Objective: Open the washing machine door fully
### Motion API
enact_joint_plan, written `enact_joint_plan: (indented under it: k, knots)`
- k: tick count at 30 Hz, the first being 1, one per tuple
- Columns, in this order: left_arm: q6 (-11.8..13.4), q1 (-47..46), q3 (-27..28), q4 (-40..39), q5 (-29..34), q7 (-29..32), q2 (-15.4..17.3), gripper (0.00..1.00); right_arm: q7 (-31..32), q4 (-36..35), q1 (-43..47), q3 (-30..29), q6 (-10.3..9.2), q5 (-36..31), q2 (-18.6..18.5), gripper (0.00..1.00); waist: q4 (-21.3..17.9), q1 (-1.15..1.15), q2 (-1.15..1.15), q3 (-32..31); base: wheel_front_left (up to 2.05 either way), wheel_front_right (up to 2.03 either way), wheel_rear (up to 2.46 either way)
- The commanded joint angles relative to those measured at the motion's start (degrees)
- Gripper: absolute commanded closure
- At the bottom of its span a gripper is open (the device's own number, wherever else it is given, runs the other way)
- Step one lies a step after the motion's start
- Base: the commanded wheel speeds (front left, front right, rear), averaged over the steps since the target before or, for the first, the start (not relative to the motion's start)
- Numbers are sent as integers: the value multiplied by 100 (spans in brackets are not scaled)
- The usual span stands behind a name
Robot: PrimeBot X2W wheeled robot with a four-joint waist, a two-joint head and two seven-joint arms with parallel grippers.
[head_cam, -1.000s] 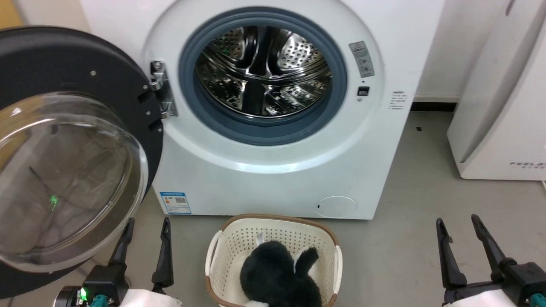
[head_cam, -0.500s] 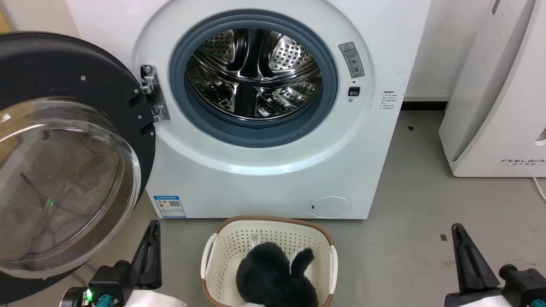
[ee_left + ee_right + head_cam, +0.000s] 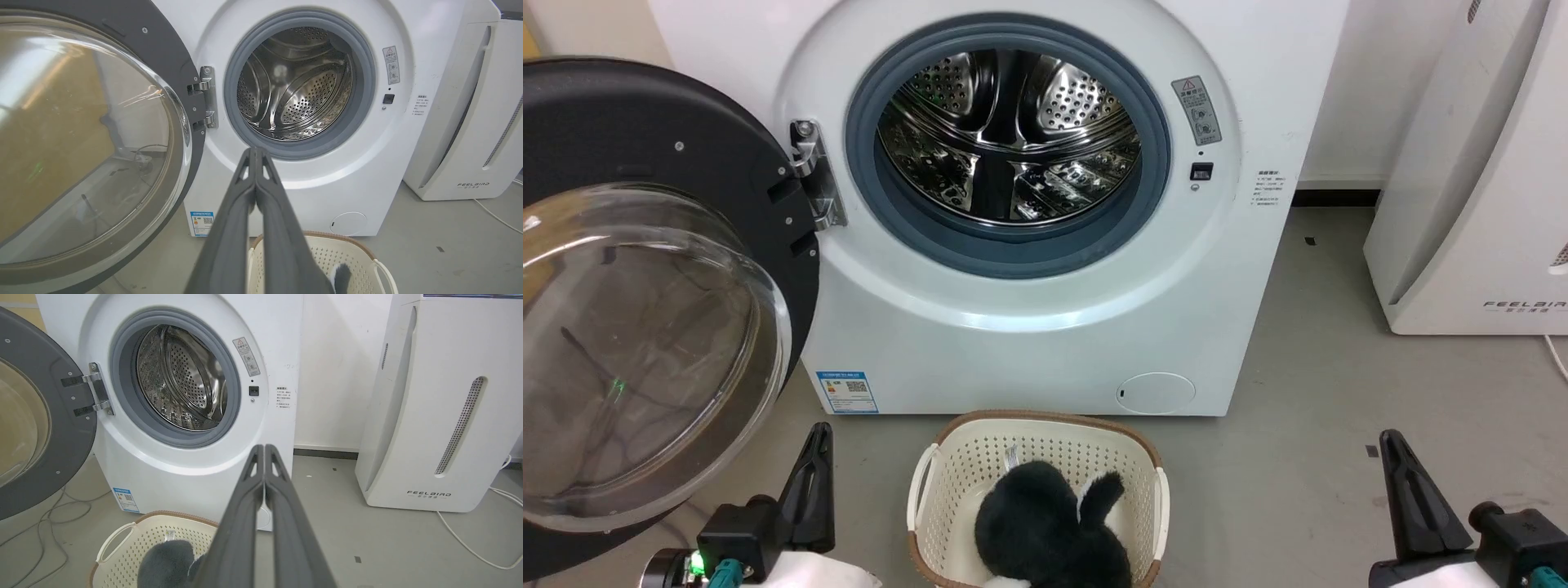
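The white washing machine (image 3: pixel 1045 343) stands ahead with its steel drum (image 3: pixel 1009 135) exposed inside a grey rubber ring. The washing machine door (image 3: pixel 645 286), a black disc with a bulging clear glass bowl, is swung wide to the left on its metal hinge (image 3: pixel 810 175). It also shows in the left wrist view (image 3: pixel 90 134) and right wrist view (image 3: pixel 36 428). My left gripper (image 3: pixel 818 437) is shut and empty, low at the left, just below the door's rim. My right gripper (image 3: pixel 1390 441) is shut and empty at the lower right, apart from the machine.
A cream laundry basket (image 3: pixel 947 474) with a dark plush toy (image 3: pixel 1045 523) inside sits on the floor right before the machine. A white appliance marked FEELBIRD (image 3: pixel 1478 180) stands to the right. Cables (image 3: pixel 45 522) lie on the floor under the door.
Both grippers have gone from open to shut. The head camera has shifted a little, so the whole scene sits slightly more to the left.
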Motion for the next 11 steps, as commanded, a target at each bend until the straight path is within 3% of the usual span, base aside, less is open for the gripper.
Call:
enact_joint_plan:
  k: [1, 11]
  knots:
    - [29, -31, -13, -40, 41, 25, 2, 100, 39, -38, -60, 22, 0, -28, 3, 100, 0, 0, 0, 3, 0, 0, 0]
    - [60, -50, -35, -83, 75, 142, 2, 100, 157, -63, -99, 66, 1, -54, 4, 100, -1, 0, 0, 34, 0, 0, 0]
